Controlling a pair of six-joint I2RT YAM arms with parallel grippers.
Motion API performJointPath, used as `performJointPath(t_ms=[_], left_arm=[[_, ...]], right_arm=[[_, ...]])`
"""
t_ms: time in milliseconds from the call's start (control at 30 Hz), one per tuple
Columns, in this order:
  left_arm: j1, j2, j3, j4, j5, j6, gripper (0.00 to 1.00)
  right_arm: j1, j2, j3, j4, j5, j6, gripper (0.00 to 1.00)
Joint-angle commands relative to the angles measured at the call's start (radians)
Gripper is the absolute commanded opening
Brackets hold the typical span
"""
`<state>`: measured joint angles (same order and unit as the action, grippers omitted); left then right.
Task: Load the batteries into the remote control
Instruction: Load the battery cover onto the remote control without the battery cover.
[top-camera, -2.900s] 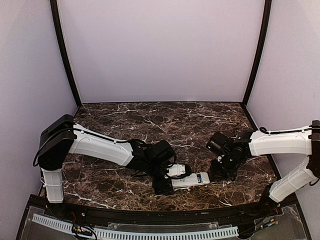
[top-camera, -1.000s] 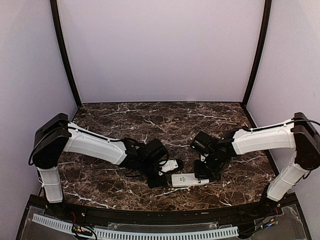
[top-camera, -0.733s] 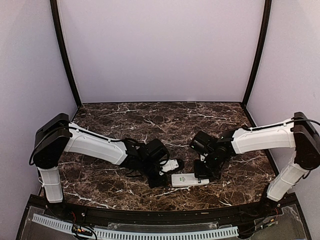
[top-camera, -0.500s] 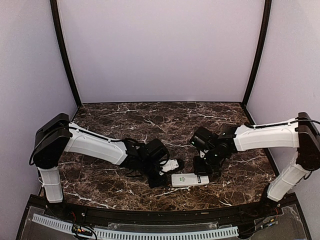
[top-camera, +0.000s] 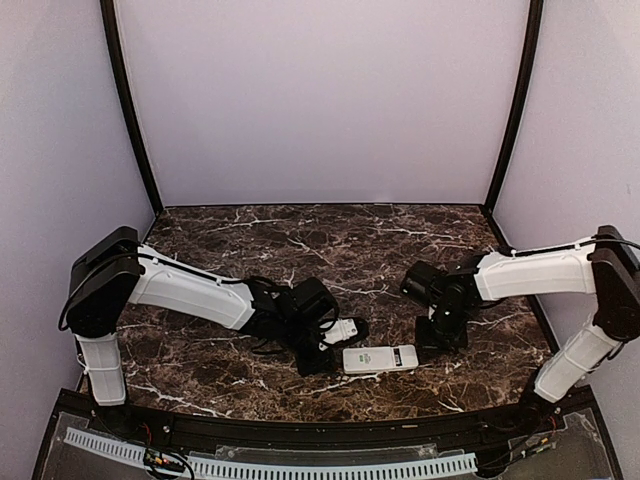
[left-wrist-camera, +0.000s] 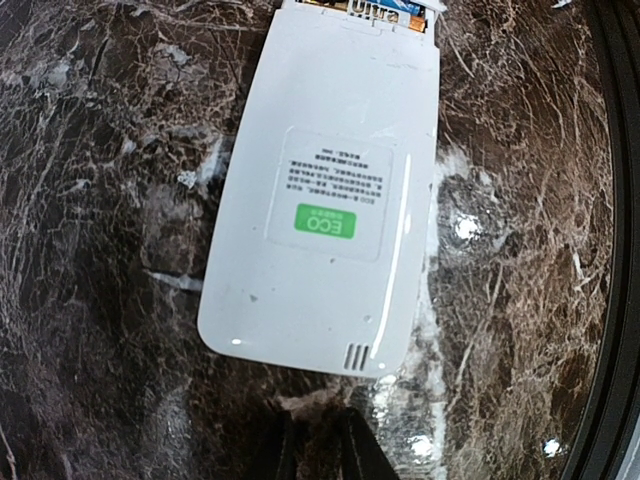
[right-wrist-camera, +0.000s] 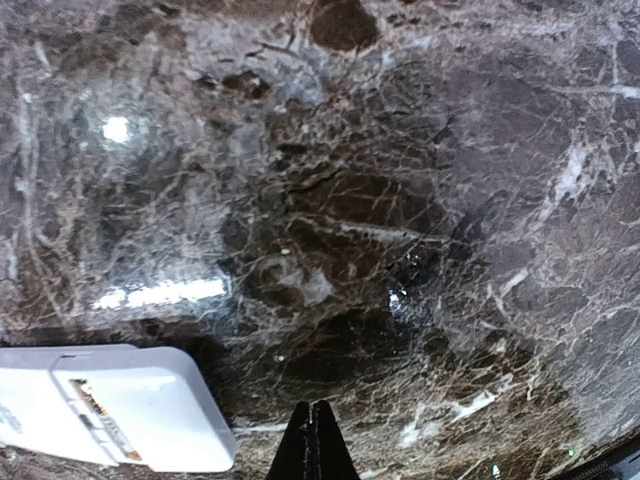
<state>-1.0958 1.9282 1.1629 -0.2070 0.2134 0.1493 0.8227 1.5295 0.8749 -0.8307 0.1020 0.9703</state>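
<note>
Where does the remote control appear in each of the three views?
Top external: the remote control lies low, slightly right of centre.
Left wrist: the remote control fills the middle, back up, green label showing.
Right wrist: only one end of it, in the lower left corner.
Shared landmark: the dark marble table under it, in every view.

The worktop (top-camera: 250, 235) is dark brown marble veined in white, glossy enough to catch bright spots of light. A white remote (top-camera: 380, 358) lies flat on it near the front edge, back side up with a green label (left-wrist-camera: 326, 220) showing, its battery bay (left-wrist-camera: 365, 8) uncovered at one end.
</note>
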Motion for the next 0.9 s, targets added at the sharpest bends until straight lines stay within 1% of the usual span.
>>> performJointPath(t_ms=[0, 433, 867], left_arm=[[0.000, 0.017, 0.015, -0.024, 0.015, 0.005, 0.17], [0.001, 0.017, 0.015, -0.022, 0.021, 0.006, 0.17], [0.000, 0.018, 0.017, -0.023, 0.027, 0.006, 0.17]], right_arm=[[0.008, 0.086, 0.010, -0.002, 0.014, -0.006, 0.00], [0.112, 0.215, 0.107, -0.042, 0.024, 0.033, 0.00], [0.185, 0.330, 0.220, -0.093, 0.035, 0.039, 0.00]])
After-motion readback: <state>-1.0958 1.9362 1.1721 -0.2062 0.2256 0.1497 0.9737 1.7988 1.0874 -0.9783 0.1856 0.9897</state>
